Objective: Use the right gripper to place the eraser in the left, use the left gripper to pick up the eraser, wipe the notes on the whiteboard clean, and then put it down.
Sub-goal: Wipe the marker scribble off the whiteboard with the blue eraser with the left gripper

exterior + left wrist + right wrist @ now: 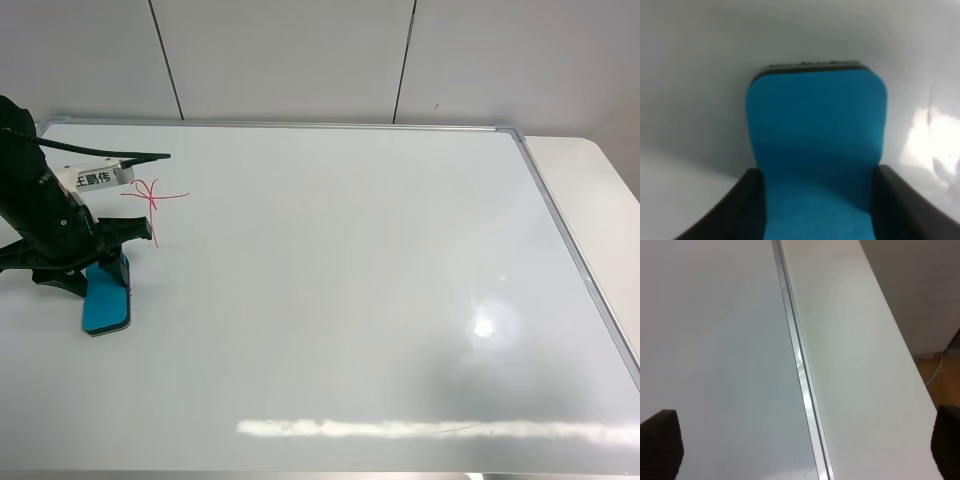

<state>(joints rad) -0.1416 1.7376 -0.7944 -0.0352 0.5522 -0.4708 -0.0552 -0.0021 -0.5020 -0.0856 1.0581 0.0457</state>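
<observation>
The whiteboard (340, 300) fills most of the exterior view. The red notes (150, 200) are near its far left. My left gripper (105, 265) is just in front of the notes, shut on the teal eraser (106, 298), whose lower end rests on or just above the board. In the left wrist view the eraser (817, 145) sits between the two black fingers (747, 210) of the left gripper (817, 222). My right gripper (802, 447) is out of the exterior view. It is open and empty above the board's silver frame (799, 365).
A white table (590, 190) extends beyond the board's right frame and also shows in the right wrist view (855, 355). Grey wall panels (290, 60) stand behind. A white label (95, 178) hangs on the left arm.
</observation>
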